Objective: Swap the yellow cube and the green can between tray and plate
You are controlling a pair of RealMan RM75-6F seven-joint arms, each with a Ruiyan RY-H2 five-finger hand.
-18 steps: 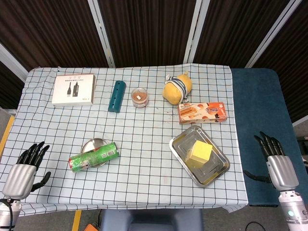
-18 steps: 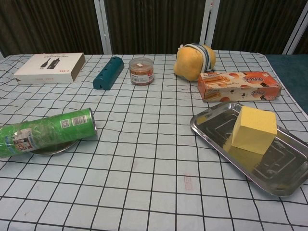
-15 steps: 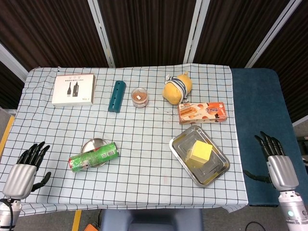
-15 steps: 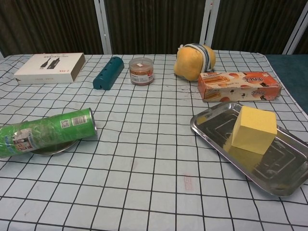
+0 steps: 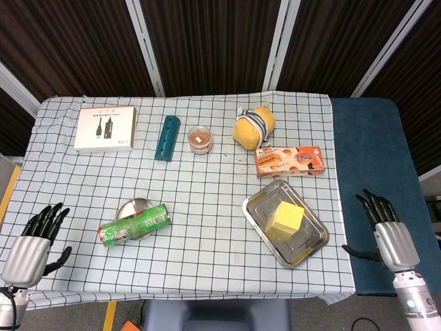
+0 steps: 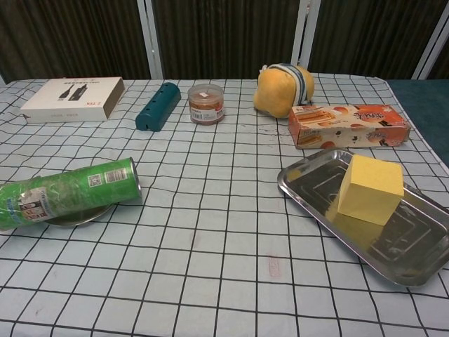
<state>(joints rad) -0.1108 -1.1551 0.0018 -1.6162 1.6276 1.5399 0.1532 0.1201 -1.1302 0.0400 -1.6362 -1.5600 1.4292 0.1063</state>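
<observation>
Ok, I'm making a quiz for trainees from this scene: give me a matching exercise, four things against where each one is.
Things:
1 yellow cube
2 green can
3 left hand
4 right hand

Places:
A lying across the plate
B open, at the table's left edge
C in the tray
D open, over the blue surface

Pairs: 1-C, 2-A, 3-B, 4-D

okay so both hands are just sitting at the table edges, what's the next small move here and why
Probably bring the right hand in toward the yellow cube on the metal tray. Both hands are open and hold nothing, the cube lies nearest the right one, and the green can lies across the small round plate, so nothing is swapped yet.
</observation>
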